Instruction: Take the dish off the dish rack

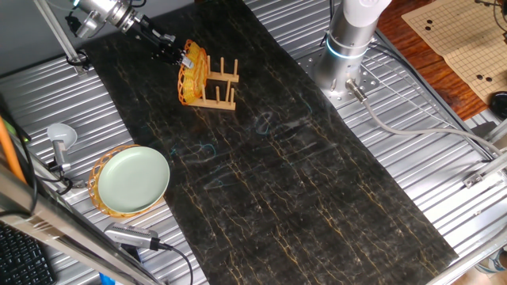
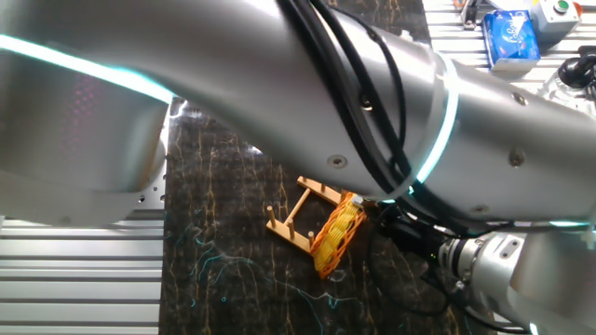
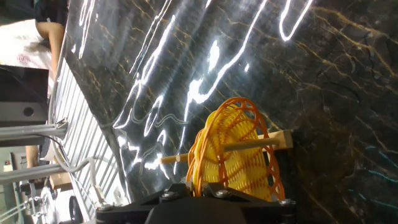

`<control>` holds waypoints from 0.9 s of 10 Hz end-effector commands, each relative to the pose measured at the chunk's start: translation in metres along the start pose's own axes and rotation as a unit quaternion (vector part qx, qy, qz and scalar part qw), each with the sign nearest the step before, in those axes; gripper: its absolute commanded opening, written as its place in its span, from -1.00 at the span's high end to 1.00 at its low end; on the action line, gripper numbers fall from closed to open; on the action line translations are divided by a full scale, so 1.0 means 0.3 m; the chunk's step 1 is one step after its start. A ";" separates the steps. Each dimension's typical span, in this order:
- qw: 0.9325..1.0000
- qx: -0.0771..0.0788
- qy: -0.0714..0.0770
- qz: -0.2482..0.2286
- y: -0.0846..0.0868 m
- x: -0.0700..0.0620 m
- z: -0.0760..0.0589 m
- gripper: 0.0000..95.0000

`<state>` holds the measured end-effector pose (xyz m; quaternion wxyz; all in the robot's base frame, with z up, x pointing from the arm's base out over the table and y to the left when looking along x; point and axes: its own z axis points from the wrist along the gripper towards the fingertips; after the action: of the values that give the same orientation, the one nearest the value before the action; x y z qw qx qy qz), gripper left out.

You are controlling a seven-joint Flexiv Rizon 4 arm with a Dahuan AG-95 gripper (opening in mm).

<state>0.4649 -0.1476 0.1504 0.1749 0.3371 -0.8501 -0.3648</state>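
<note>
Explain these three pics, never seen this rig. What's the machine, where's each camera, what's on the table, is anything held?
It is a single robot arm with a two-finger claw. Two cameras are fixed and see the table from different sides; in the second, the arm's silver body fills most of the frame. The third camera rides on the hand and looks along the fingers.

On the dark marbled mat stands a small wooden dish rack with a woven orange-yellow dish standing on edge between its pegs. To the side, a pale green plate lies in another woven dish.

The claw is at the dish's rim, and it has closed on it. The dish is in the rack.
</note>
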 end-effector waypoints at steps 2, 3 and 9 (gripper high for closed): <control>1.000 0.015 0.004 0.009 0.014 0.008 0.000 1.00; 1.000 0.015 0.004 0.013 0.035 0.004 -0.013 1.00; 0.999 0.025 0.009 0.020 0.098 -0.057 -0.032 1.00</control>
<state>0.4691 -0.1245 0.1785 0.1813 0.3287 -0.8635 -0.3368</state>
